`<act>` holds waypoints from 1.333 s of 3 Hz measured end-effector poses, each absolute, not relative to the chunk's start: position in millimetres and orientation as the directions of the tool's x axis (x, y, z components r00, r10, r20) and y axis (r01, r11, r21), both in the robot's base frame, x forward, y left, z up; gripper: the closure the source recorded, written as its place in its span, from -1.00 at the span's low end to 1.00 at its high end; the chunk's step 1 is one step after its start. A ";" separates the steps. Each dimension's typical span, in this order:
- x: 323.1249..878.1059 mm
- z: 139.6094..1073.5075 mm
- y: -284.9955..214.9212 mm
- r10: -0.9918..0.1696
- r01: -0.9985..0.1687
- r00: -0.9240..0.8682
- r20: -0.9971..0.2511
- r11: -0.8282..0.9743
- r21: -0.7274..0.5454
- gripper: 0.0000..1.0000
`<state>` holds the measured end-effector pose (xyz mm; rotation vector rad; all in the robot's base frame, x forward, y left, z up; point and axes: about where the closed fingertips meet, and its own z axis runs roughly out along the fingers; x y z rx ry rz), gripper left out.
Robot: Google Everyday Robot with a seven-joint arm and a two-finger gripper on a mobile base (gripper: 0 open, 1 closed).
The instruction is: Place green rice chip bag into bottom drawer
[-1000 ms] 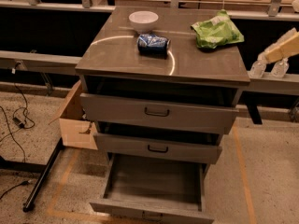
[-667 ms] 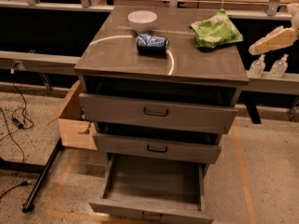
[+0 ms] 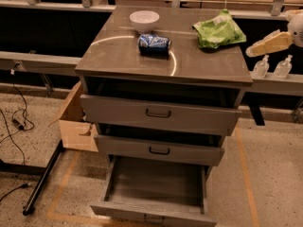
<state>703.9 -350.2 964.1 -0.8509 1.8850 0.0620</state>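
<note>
The green rice chip bag [image 3: 218, 31] lies crinkled on the back right of the cabinet top [image 3: 118, 56]. The bottom drawer [image 3: 156, 182] is pulled out and open, and nothing shows inside it. My gripper [image 3: 255, 49] is a cream piece reaching in from the right edge, higher than the cabinet top. It is just right of the bag, points toward it and does not touch it.
A crushed blue can [image 3: 154, 44] and a white bowl [image 3: 144, 20] sit on the cabinet top, left of the bag. The two upper drawers [image 3: 158, 113] are slightly ajar. A cardboard box [image 3: 75, 122] stands left of the cabinet. Two bottles [image 3: 272, 66] stand on the right ledge.
My gripper has moved left and slightly down, closer to the green bag. The bag, the can, the bowl and the drawers have not moved.
</note>
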 end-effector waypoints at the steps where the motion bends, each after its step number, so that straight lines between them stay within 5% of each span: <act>1: 738.7 936.2 -346.4 -0.429 -0.544 -0.272 -0.862 0.807 -0.230 -1.00; 4: 843.7 879.2 -320.4 -0.334 -0.391 -0.273 -0.902 0.895 -0.213 -1.00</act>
